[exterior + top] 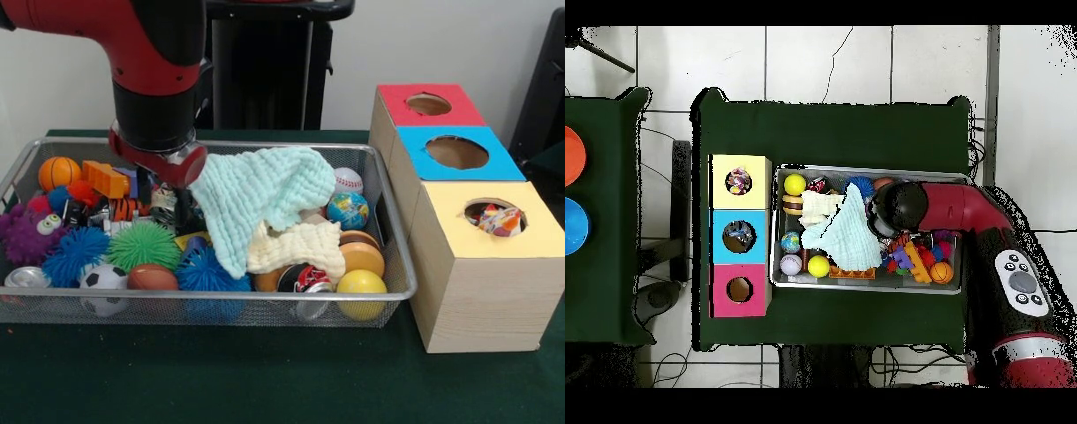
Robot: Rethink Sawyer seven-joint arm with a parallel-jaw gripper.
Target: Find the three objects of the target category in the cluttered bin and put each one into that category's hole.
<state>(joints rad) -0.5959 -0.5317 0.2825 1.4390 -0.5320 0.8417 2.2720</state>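
**Arm down in the bin, 1 cloth draped beside it**

No writing can be read anywhere; the red, black and white can [305, 278] at the bin's front shows a printed pattern only, too small to make out.

The red and black arm [154, 66] drops from above into the left half of the wire mesh bin [388, 291], its wrist upright. The gripper [177, 208] is sunk among the toys, its fingers open; the pale green cloth [260, 199] lies beside it and leaves them in view.

A cream cloth [296, 247] sits under the green one, hiding whatever lies at the bin's middle. Around them show a small basketball [59, 172], a green spiky ball [143, 245], a globe ball [348, 210], a baseball [348, 180] and a yellow ball [361, 287].

Beside the bin on the green tabletop [265, 380] stand 3 boxes: red-topped [399, 110], blue-topped [494, 163] and yellow-topped [538, 234]. A patterned object [500, 221] shows partly through the yellow box's hole.
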